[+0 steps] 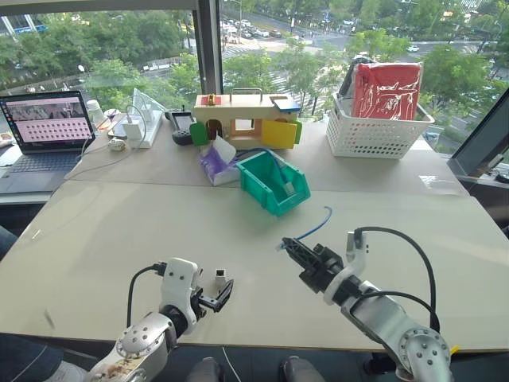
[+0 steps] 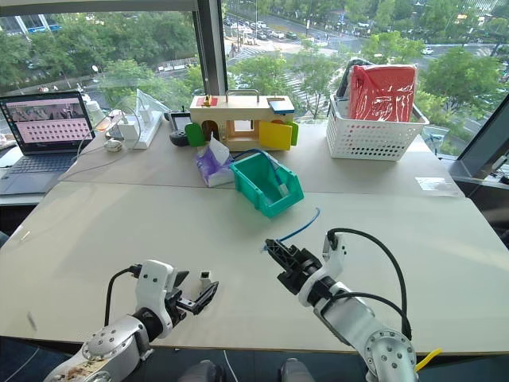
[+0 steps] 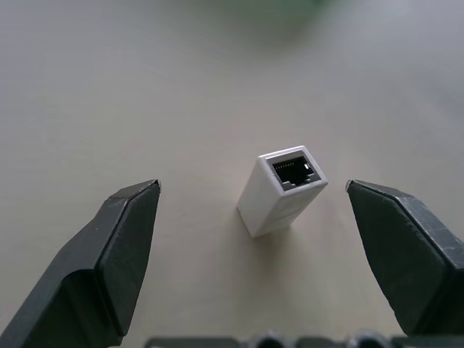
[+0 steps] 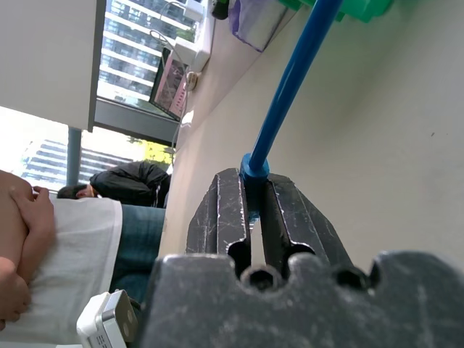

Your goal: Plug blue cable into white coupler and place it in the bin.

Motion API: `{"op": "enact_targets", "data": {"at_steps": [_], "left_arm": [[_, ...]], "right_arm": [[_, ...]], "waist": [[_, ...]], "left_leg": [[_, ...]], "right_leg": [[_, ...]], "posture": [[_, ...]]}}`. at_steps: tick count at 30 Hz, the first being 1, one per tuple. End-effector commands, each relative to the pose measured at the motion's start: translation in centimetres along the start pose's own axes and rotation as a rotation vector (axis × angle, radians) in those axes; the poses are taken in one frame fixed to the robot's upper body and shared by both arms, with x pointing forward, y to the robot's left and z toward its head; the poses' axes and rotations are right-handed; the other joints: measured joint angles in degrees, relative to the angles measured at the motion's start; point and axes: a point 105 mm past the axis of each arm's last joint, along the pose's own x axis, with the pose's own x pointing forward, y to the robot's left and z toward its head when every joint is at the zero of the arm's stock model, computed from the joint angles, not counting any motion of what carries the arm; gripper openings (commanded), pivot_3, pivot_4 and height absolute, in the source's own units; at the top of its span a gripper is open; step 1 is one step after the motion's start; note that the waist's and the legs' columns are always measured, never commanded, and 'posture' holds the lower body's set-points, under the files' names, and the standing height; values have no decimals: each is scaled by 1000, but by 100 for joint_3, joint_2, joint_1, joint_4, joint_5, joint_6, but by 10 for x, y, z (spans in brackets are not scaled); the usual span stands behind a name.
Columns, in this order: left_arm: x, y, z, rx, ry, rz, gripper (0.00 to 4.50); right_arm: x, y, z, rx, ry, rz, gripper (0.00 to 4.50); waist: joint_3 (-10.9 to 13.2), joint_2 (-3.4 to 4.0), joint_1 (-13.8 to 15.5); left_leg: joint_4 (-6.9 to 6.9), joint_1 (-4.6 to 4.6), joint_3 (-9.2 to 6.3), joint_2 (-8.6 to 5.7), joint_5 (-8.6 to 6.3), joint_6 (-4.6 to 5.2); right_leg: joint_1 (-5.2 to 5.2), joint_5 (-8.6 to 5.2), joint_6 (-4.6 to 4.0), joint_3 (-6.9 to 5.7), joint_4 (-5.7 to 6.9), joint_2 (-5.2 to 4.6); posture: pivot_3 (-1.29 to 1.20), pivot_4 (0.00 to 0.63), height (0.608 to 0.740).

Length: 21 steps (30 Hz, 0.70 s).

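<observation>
Two hands over the worktop [image 1: 95, 239]: left hand [image 1: 220, 296] spread wide around the white coupler [image 1: 220, 277] standing on end between its fingers, untouched, right hand [image 1: 291, 248] clamped on the blue cable [image 1: 316, 226] near its plug, bin [image 1: 273, 182] farther back.

Left gripper [image 1: 223, 293]: low over table, jaws spread wide, empty; right gripper [image 1: 291, 248]: raised, level, jaws clamped on cable [image 1: 316, 227].
</observation>
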Motion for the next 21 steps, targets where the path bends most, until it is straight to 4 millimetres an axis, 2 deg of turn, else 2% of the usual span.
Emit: {"op": "enact_targets", "data": {"at_steps": [1, 6, 7, 8, 10, 14, 21], "left_arm": [[5, -2, 8, 21, -43, -21, 3781], [19, -5, 7, 21, -58, -51, 2058], [20, -4, 9, 23, -66, -49, 1833], [22, -4, 11, 25, -71, -47, 1376], [23, -3, 13, 35, -75, -46, 850], [25, -3, 18, 59, -88, -63, 851], [28, 3, 45, 314, -163, -286, 851]], "right_arm": [[1, 14, 6, -16, -25, 58, 0], [4, 13, 7, -22, -30, 60, 0], [4, 13, 8, -25, -32, 61, 0], [4, 14, 9, -28, -35, 62, 0], [4, 14, 11, -34, -38, 63, 0], [4, 13, 13, -37, -41, 66, 0], [9, 14, 14, -34, -65, 79, 0]], "waist": [[0, 0, -1], [0, 0, 16], [0, 0, 16], [0, 0, 15], [0, 0, 11], [0, 0, 4], [0, 0, 11]], "left_leg": [[0, 0, 0, 0, 0, 0], [-2, -2, 3, -1, 0, 0], [-2, -2, 2, 0, 0, 0], [-2, -5, 2, 0, 0, 0], [-2, -7, 3, 0, 0, 0], [-3, -8, 3, -4, 0, 0], [-6, -8, 8, -4, 0, 0]], "right_leg": [[-1, 0, 0, 0, 0, 0], [-4, -1, -4, -1, 0, 2], [-6, 0, -6, 1, -1, 0], [-6, 1, -8, 1, -3, -2], [-7, 4, -11, 1, -3, -2], [-10, 5, -13, 2, -2, 1], [-16, 12, -26, 2, -1, 0]], "posture": [[0, 150, 737], [0, 150, 737], [0, 150, 737], [0, 150, 737], [0, 150, 737], [0, 150, 737], [0, 150, 737]]}}
